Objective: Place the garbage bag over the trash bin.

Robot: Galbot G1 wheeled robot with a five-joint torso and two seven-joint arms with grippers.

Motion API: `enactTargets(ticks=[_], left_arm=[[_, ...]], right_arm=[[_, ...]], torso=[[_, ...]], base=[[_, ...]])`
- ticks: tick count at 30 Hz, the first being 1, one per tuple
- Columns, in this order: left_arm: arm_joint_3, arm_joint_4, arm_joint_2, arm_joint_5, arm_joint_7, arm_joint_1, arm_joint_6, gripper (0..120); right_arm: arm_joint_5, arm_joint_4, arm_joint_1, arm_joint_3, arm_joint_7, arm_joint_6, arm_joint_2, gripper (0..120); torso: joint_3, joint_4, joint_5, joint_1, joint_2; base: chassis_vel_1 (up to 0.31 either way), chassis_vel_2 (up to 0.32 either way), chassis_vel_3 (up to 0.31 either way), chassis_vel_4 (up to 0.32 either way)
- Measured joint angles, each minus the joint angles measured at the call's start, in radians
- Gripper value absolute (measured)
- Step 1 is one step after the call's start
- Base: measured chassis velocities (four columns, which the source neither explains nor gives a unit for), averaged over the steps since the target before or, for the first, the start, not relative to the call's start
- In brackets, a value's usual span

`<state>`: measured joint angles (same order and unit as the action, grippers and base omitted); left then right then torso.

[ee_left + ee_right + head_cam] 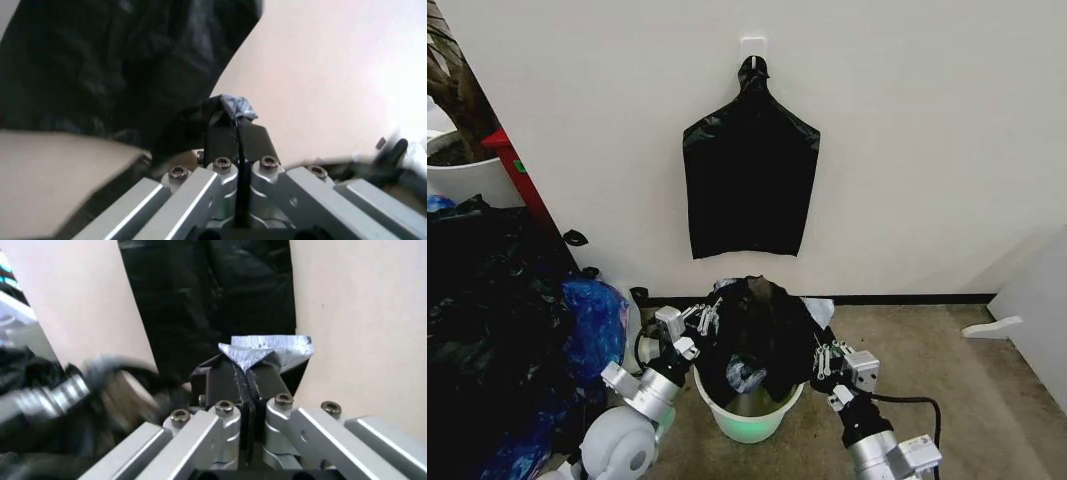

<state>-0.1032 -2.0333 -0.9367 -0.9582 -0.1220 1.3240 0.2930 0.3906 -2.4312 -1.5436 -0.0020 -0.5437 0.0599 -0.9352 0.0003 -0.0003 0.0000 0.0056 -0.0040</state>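
with both claws pinched shut on the garbage bag [762, 330], left claw [704, 320] and right claw [825, 358] at opposite sides above the trash bin [747, 415], bag hangs bunched over the opening, rim not yet covered.

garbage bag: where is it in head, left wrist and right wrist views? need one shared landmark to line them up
Head view: the garbage bag is bunched over the trash bin, low centre, between the left gripper and right gripper.
Left wrist view: a fold is pinched in the shut jaws, mid-frame.
Right wrist view: a pale-shining fold is pinched in the shut jaws, mid-frame.
Shared landmark: the flat black bag on the wall.
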Motion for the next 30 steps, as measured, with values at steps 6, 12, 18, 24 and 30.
enactTargets(ticks=[6, 12, 18, 24, 30], left_arm=[[0.04, 0.086, -0.03, -0.067, -0.052, -0.013, 0.032, 0], [0.07, 0.126, -0.049, -0.095, -0.127, -0.036, 0.05, 0], [0.057, 0.074, 0.019, -0.019, -0.062, -0.02, 0.064, 0], [0.045, -0.081, 0.127, 0.133, 0.274, 0.04, -0.105, 0], [0.051, -0.26, 0.239, 0.14, 0.48, 0.084, -0.286, 0]], right_arm=[[-0.065, 0.036, 0.058, -0.009, -0.012, -0.006, -0.037, 0], [-0.119, 0.094, 0.064, -0.055, -0.034, -0.009, -0.029, 0], [-0.069, 0.113, 0.058, -0.111, -0.098, -0.069, -0.002, 0], [0.1, 0.035, 0.043, -0.121, -0.207, -0.177, 0.034, 0], [0.244, -0.055, -0.016, -0.112, -0.302, -0.265, 0.103, 0]], torso=[[0.0, 0.0001, 0.0004, 0.0, 0.0], [0.0, -0.0003, 0.0, 0.0, 0.0], [0.0, -0.0002, 0.0003, 0.0, 0.0], [0.0, 0.0001, 0.0001, 0.0, 0.0], [0.0, -0.0001, 0.0, 0.0, 0.0]], base=[[0.0, 0.0, 0.0, 0.0], [0.0, 0.0, 0.0, 0.0], [0.0, 0.0, 0.0, 0.0], [0.0, 0.0, 0.0, 0.0], [0.0, 0.0, 0.0, 0.0]])
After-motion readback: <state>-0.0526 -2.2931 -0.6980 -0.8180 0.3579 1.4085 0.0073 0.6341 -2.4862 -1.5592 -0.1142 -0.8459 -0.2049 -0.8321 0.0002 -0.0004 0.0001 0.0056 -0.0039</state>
